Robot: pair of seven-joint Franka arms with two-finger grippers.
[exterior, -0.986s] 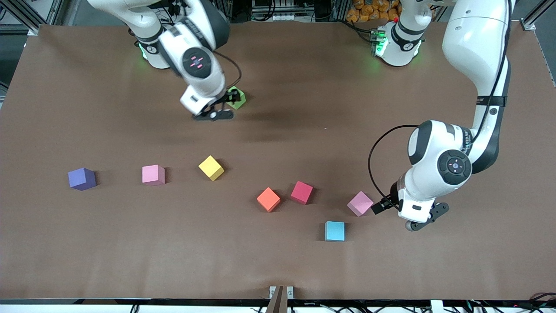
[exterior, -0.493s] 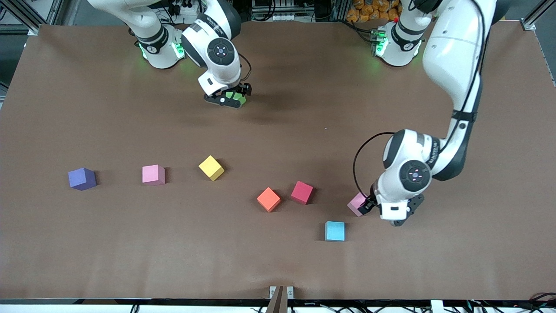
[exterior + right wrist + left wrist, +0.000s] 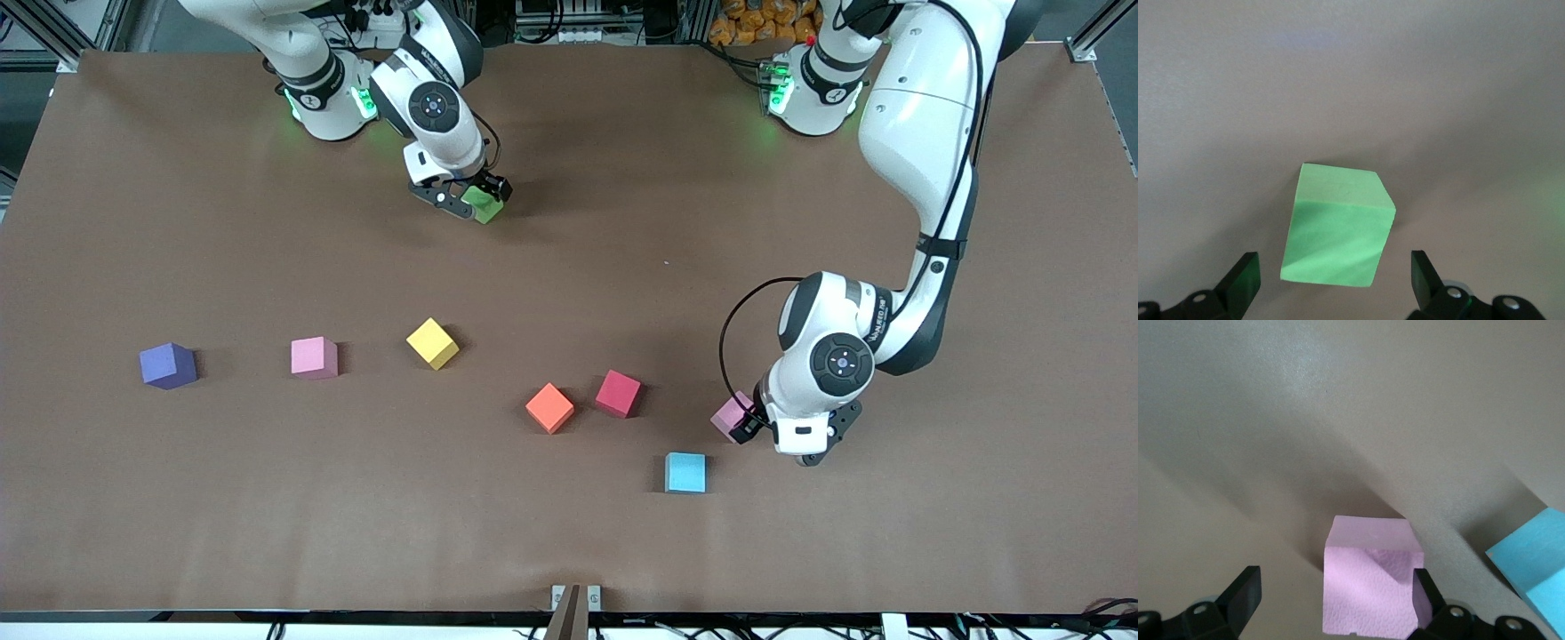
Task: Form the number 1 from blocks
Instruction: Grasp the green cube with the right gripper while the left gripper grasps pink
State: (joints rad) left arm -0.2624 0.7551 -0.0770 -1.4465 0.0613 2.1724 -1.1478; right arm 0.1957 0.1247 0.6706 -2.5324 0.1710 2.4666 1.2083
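Upper middle of the front view, right gripper [image 3: 469,197]: it is low over the green block [image 3: 484,205], near the right arm's base; the two fingers stand wide apart, one at each side of the block, and they do not touch it.
Right wrist view: the green block [image 3: 1338,227] sits on the brown table [image 3: 1351,80] between the two black fingers [image 3: 1238,280], with a gap at both sides — nothing is gripped.
Lower right of the front view, left gripper [image 3: 772,428]: it is down at the pink block [image 3: 731,416], with the fingers spread open.
Left wrist view: this pink block [image 3: 1368,587] is between the fingers; one finger [image 3: 1425,590] is just at the block's side and the other finger is well apart from it. I cannot tell if the near one touches.
Second pink block [image 3: 314,357]: middle left of the frame, between the purple block [image 3: 168,365] and the yellow block [image 3: 432,343].
Red block [image 3: 618,394]: centre of the frame, just beside the orange block [image 3: 549,408], not touching.
Light blue block [image 3: 685,472]: lower in the frame than the red one — nearer to the front camera, and near the pink block at the left gripper.
Table [image 3: 569,551]: brown cover, all blocks lie single on it, none stacked.
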